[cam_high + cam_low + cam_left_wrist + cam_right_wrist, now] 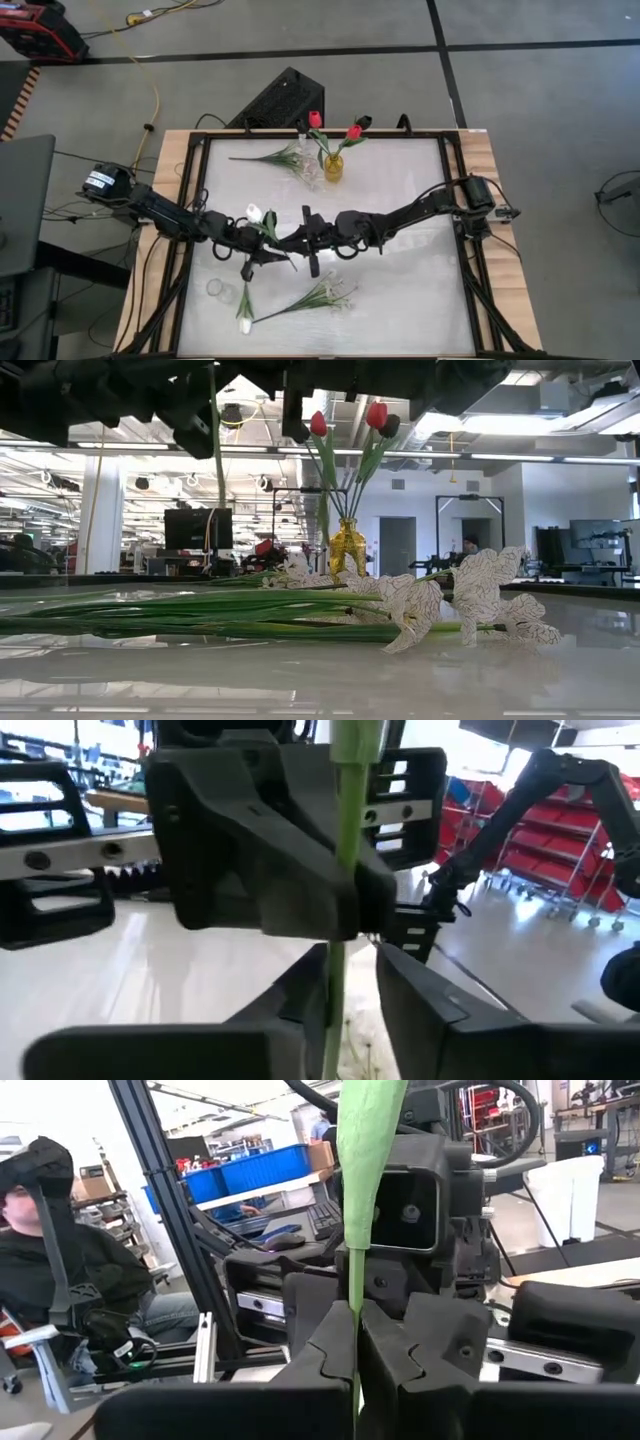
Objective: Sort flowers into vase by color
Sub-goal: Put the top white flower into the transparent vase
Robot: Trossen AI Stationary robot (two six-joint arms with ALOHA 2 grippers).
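Mid-counter: both arms meet above the white counter [400, 200], sharing one flower.
Held flower: a white tulip [255, 212] with its green stem [355, 1330] running between the two pincers; the bud lies by the left arm.
Right pincer [357, 1342]: clamped tight on the stem, fingers pressed together around it.
Left pincer [345, 1010]: fingers either side of the same stem with a narrow gap; whether they grip it, I cannot tell.
Yellow vase [333, 167]: at the far edge, holding two red tulips [315, 119].
White spray: lying just beside the yellow vase.
Near edge: another white tulip [244, 322] and a white blossom spray [330, 295] lie flat; a small glass [215, 288] stands nearby.
Background: a seated person [60, 1270] in the right wrist view.
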